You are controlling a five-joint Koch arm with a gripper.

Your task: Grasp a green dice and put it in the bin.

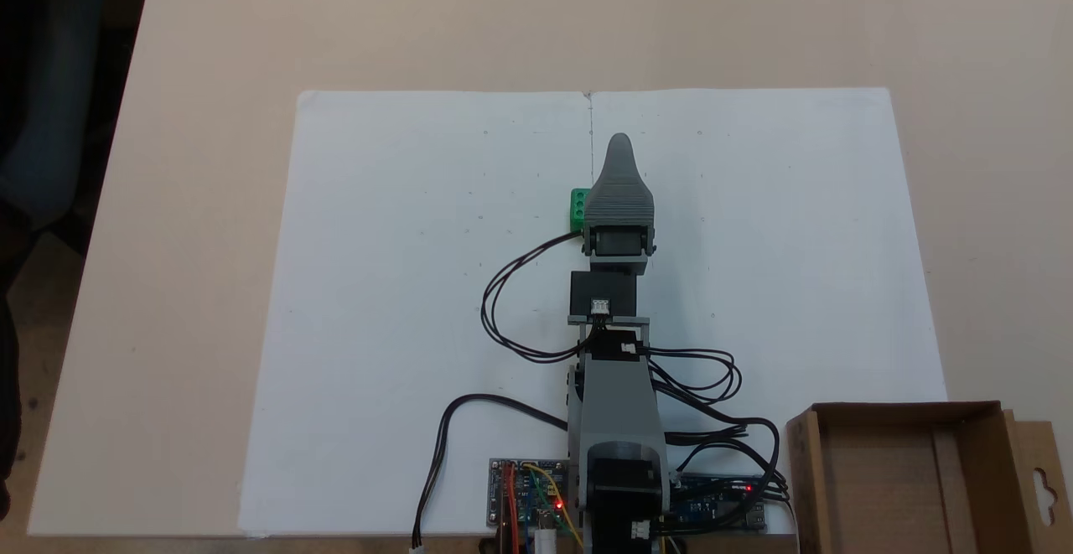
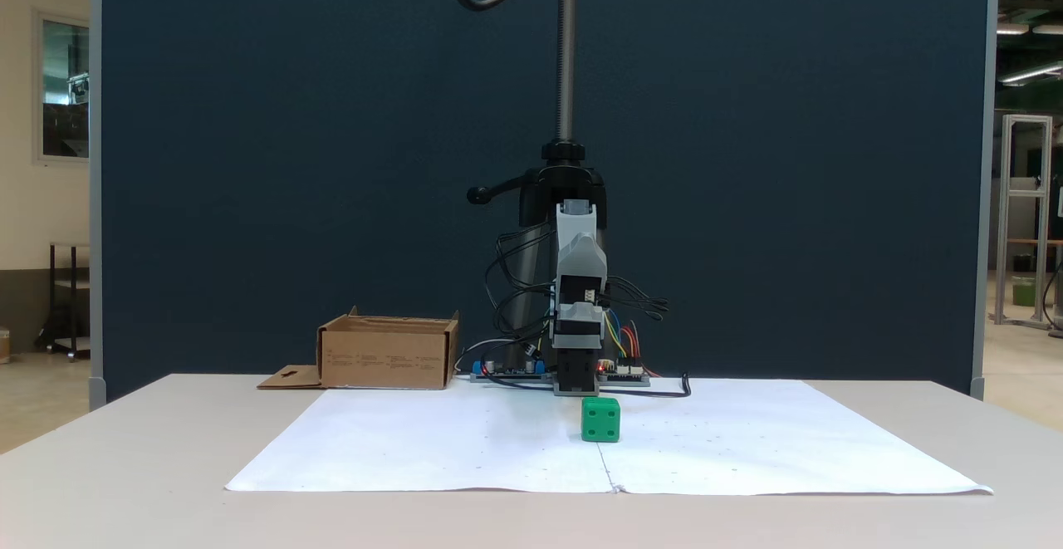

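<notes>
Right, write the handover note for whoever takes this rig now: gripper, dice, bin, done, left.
Gripper: grey plastic, stretched out over the white paper sheet; open or shut cannot be told, and it holds nothing.
Small bright green plastic dice: on the sheet, partly hidden under the gripper's left edge in the fixed view from above.
Shallow brown cardboard bin: beside the arm's base, no dice seen inside.
Done: nothing yet.
Left: grasp the dice, carry it to the bin, release.

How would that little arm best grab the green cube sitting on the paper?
Likely from straight above, jaws closing on two opposite flat side faces of the green dice. It sits square and flat on the white paper with open space on every side. The gripper hangs partly over it, offset to one side.
</notes>
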